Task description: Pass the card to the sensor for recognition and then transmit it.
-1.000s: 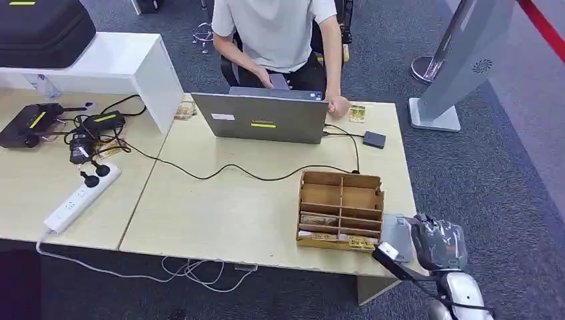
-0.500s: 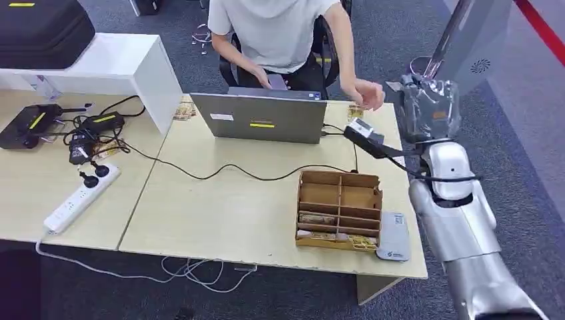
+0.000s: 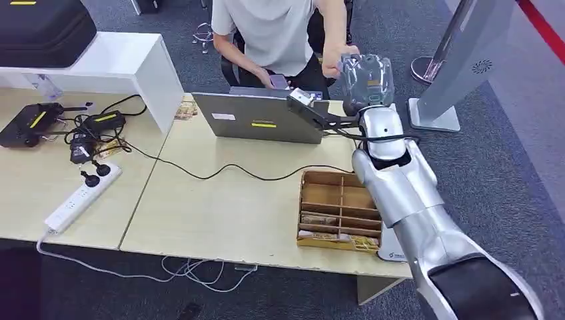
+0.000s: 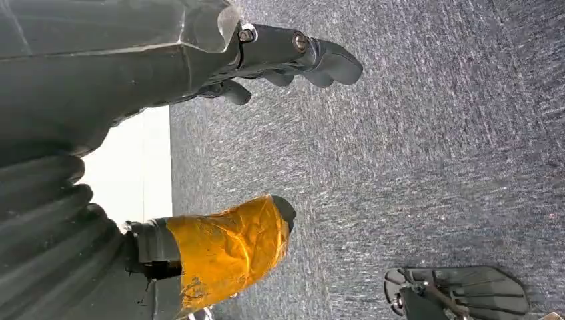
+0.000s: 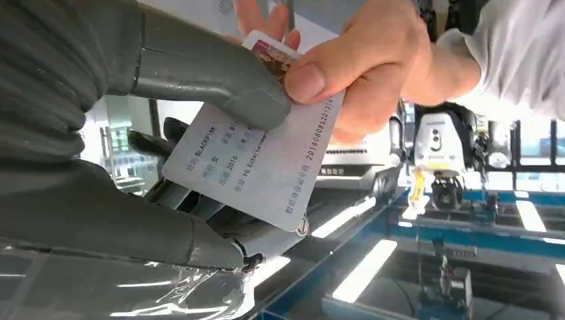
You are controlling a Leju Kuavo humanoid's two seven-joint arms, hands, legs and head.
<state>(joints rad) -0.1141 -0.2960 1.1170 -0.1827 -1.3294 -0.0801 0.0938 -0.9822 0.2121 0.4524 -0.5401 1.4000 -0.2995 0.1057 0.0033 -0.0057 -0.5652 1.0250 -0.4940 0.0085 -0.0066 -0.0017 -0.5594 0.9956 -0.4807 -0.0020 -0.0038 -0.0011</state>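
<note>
Light wood table (image 3: pixel 220 213) on dark grey carpet; grey kiosk stand (image 3: pixel 460 60) at 2 o'clock. Cardboard divided box (image 3: pixel 340 210) at 5 o'clock on the table: cards lie in its near compartments, far ones bare. Right hand (image 3: pixel 365 79) raised at 1 o'clock, thumb pinching the card (image 5: pixel 256 163); person's hand (image 5: pixel 363 63) grips the same card. Left hand (image 4: pixel 220 67) hangs over carpet, fingers spread, holding nothing.

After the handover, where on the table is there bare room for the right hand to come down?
Bare tabletop lies between the laptop, the power strip and the cardboard organizer, crossed only by a black cable. It is crowded at the far left corner around the chargers. The right hand holds the card.
</note>
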